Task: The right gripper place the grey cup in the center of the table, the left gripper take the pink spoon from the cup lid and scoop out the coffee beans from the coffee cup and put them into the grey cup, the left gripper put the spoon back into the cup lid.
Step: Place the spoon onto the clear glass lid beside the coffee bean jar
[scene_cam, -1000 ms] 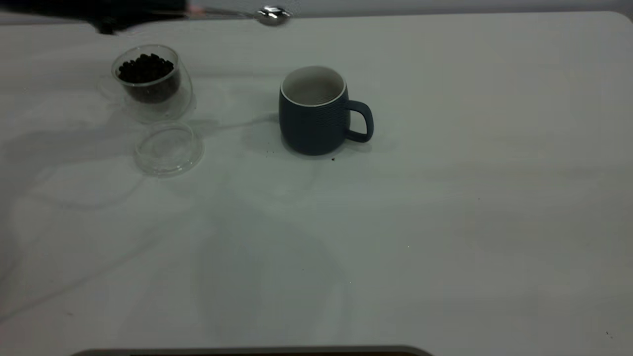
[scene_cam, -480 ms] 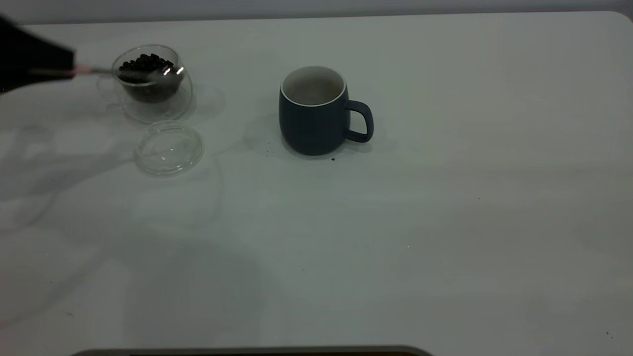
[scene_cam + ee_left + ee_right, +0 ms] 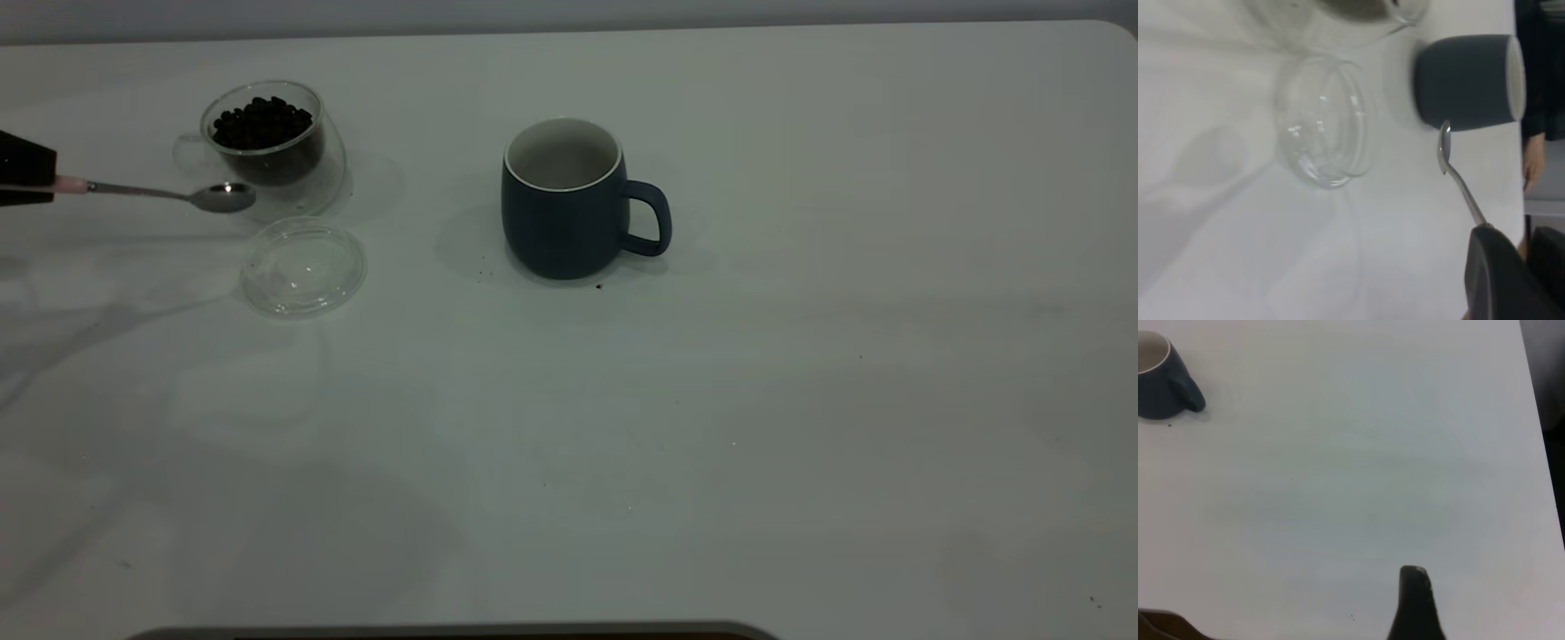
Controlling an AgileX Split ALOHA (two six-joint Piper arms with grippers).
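My left gripper (image 3: 27, 169) at the table's left edge is shut on the pink spoon (image 3: 160, 191), held level. The spoon's shiny bowl hangs just in front of the coffee cup (image 3: 271, 151), between it and the cup lid (image 3: 304, 267); no beans show in it. The coffee beans (image 3: 262, 123) fill the glass cup. The grey cup (image 3: 564, 200) stands upright at the table's middle, handle to the right. The left wrist view shows the left gripper (image 3: 1508, 243), spoon (image 3: 1455, 173), lid (image 3: 1328, 120) and grey cup (image 3: 1468, 83). My right gripper (image 3: 1413, 580) hangs over bare table, far from the grey cup (image 3: 1161, 377).
The white table (image 3: 800, 400) carries a few dark specks by the grey cup's base. A person's hand (image 3: 1533, 175) shows beyond the table edge in the left wrist view.
The spoon came from high over the far edge to the coffee cup's rim, then toward the front and lower. The left gripper drew back to the left edge.
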